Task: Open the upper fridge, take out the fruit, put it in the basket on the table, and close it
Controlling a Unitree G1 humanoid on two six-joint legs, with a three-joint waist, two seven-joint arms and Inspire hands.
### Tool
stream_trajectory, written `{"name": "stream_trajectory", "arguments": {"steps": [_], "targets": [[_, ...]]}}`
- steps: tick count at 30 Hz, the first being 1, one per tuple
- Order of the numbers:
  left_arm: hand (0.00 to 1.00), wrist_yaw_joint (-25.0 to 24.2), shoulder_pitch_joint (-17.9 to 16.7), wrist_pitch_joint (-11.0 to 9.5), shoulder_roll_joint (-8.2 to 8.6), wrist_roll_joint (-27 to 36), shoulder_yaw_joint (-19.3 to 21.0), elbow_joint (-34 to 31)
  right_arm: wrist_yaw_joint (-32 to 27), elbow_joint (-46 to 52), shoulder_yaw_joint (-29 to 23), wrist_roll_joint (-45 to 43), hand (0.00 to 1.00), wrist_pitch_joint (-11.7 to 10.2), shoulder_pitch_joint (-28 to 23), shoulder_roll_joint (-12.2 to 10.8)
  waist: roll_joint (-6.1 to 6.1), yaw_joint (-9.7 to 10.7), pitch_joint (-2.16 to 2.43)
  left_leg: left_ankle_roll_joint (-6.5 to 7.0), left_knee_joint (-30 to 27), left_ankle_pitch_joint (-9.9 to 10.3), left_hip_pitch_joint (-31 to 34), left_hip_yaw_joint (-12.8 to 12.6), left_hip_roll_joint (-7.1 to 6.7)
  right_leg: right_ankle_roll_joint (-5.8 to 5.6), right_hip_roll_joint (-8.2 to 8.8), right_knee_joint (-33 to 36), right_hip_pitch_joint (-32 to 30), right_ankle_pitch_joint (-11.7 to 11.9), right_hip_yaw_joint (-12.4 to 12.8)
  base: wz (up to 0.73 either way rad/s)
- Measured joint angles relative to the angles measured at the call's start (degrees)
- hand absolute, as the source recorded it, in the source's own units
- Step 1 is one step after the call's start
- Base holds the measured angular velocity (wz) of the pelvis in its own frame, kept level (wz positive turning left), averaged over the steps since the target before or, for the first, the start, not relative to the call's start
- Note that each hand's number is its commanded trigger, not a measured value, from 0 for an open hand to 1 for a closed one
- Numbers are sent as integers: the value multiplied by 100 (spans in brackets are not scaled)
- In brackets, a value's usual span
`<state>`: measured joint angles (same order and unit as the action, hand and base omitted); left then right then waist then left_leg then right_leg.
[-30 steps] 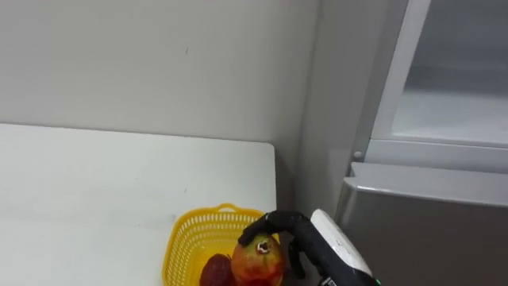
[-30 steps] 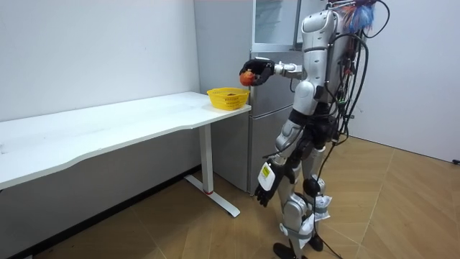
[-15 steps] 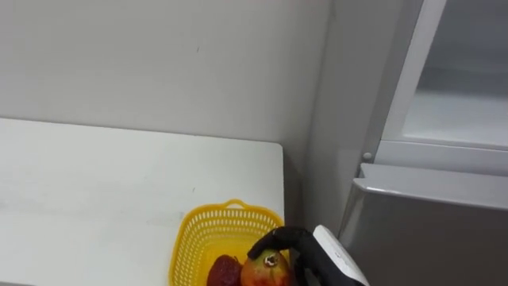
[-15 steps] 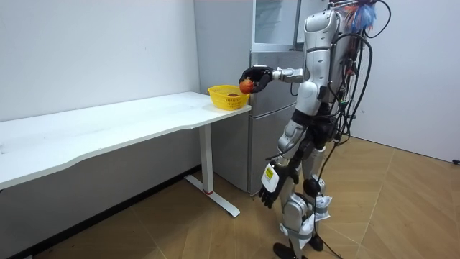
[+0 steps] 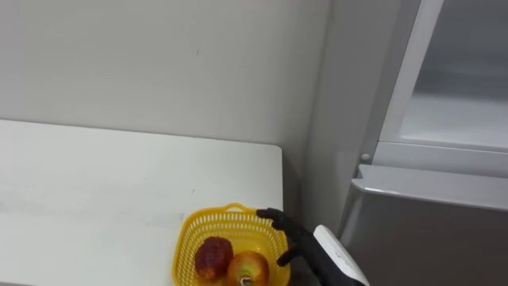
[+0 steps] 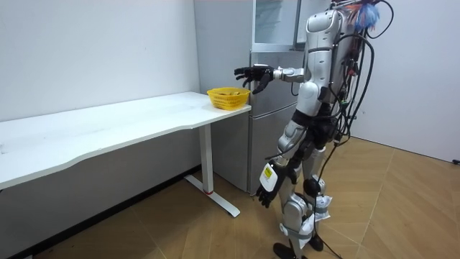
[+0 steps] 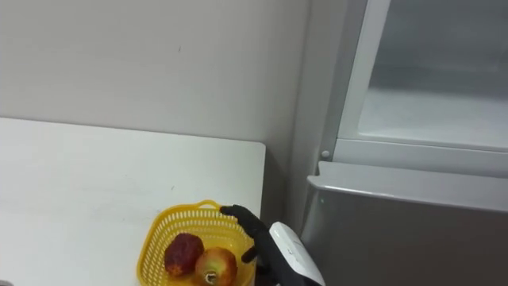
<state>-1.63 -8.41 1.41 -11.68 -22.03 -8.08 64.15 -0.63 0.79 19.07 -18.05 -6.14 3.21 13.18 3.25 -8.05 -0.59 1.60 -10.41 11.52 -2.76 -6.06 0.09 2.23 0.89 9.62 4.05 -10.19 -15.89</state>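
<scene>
- The yellow basket [image 5: 187, 234] sits at the lower middle of the left eye view, on the white table [image 5: 95, 183] close to its right-hand end. Two fruits lie in it side by side: a dark red one [image 5: 213, 257] on the left and a red-and-yellow one [image 5: 248, 266] on the right.
- The right hand [image 5: 292, 237] comes in from the lower right. Its fingers are partly open and a little bent just over the basket's right rim, and it holds nothing.
- In the room view the robot stands upright in front of the fridge, to the right of the table's end. Its right arm reaches out level above the basket, and the left hand [image 6: 266, 191] hangs low beside the thigh (too small there to tell how it is set).
- The fridge's upper compartment [image 5: 460, 111] stands open at the upper right, and its pale shelf looks bare in the part that shows.
- Judged from the empty hand and the fruit resting in the basket, the red-and-yellow fruit is probably what was fetched. That would put the task at the end of its drop-off step.
- The next move is probably to draw the right arm up and back. The fingers need to clear the rim, because the light basket near the table's end could easily be nudged.
</scene>
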Motion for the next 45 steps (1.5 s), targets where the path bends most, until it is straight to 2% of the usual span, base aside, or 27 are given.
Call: {"name": "stream_trajectory", "arguments": {"steps": [25, 28, 33, 38, 45], "targets": [[0, 114, 9, -3, 5, 0, 9, -1, 0, -5, 4, 27, 0, 0, 0, -2, -27, 27, 1, 3, 31, 3, 0, 2, 2, 1, -2, 5, 3, 2, 0, 0], [0, 115, 9, -2, 22, 0, 14, -1, 1, -2, 1, 27, 0, 0, 0, -17, -68, 27, 18, 4, -6, 4, 2, 2, 2, 1, -2, 8, 3, 2, 0, 0], [0, 94, -2, -2, 113, -6, 63, 10, 3, 158, -42, 31, 0, 0, 0, -128, -147, 51, 17, 7, -26, 8, 20, -16, 3, 2, 1, 7, -5, 2, 1, 0], [0, 89, -6, -5, 143, -5, 109, 21, 3, 443, -45, 201, 0, -6, -1, -219, -214, 90, 59, 8, -32, 7, 14, -13, 0, 2, 3, 5, 3, 2, 2, 0], [0, 82, 8, -4, 176, 3, 103, 35, -1, 968, -43, 251, 0, -9, -16, -215, -302, 226, 42, 8, 6, 7, -94, -24, 1, 0, -5, -8, 85, 0, 38, -1]]}}
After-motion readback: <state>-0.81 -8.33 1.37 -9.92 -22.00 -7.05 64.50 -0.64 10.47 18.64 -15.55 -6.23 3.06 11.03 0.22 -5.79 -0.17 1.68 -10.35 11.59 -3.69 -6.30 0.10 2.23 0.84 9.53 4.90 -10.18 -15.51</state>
